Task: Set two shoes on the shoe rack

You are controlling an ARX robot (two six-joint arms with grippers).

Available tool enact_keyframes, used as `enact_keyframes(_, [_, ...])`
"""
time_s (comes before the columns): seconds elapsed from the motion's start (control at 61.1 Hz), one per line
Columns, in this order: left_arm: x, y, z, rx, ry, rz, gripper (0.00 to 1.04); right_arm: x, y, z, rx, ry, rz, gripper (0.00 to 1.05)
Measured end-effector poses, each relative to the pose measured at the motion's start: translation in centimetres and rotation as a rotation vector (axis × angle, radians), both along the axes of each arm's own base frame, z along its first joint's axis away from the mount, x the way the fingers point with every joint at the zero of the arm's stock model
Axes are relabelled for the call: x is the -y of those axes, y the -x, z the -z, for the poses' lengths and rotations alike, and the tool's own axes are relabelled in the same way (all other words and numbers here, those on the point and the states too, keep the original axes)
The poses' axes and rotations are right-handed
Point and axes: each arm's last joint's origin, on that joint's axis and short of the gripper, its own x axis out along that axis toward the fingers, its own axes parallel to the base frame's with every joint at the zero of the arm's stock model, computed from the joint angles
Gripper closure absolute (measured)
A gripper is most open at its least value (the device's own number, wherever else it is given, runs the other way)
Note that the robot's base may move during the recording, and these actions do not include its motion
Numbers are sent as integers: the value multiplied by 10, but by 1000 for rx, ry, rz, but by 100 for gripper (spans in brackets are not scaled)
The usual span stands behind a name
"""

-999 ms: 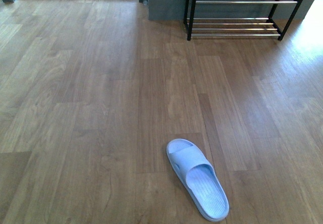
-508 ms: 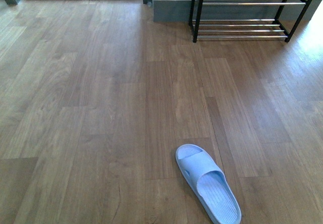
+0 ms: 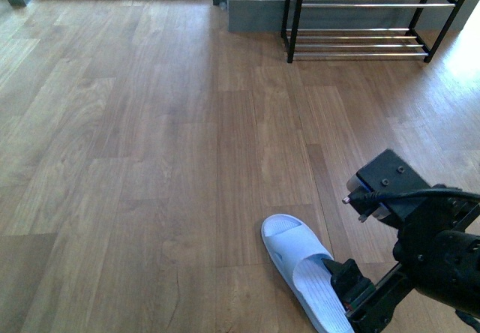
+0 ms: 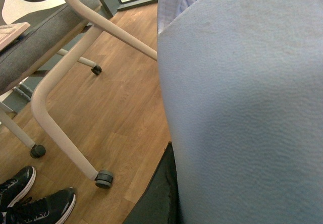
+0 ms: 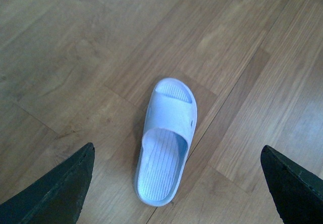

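Wood floor (image 3: 150,160) holds one pale-blue slide (image 3: 295,252) beneath the wide right claw (image 5: 176,151); left claw (image 4: 164,193) grips a second slide (image 4: 242,108).

A slide (image 3: 304,269) lies on the floor (image 3: 150,160) near the front, right of centre. The shoe rack (image 3: 360,18) stands far behind it to the right, against the wall (image 3: 255,14). The right arm (image 3: 427,250) reaches in just right of the slide, its jaws spread above the heel end, and the other slide (image 4: 242,108) sits off the floor against the left arm's jaws, with chair legs (image 4: 65,108) and a pair of sneakers (image 4: 30,201) on the floor beyond.
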Motion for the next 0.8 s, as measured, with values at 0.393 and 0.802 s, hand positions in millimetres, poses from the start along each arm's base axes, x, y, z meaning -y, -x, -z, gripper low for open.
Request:
enact_keyframes(0.393, [0,0,0,0,0,0,103,14,-36,73,-62,-34,147,9])
enact_keyframes(0.802, [0,0,0,0,0,0,103,13,-43,134,-120,-35,157,9])
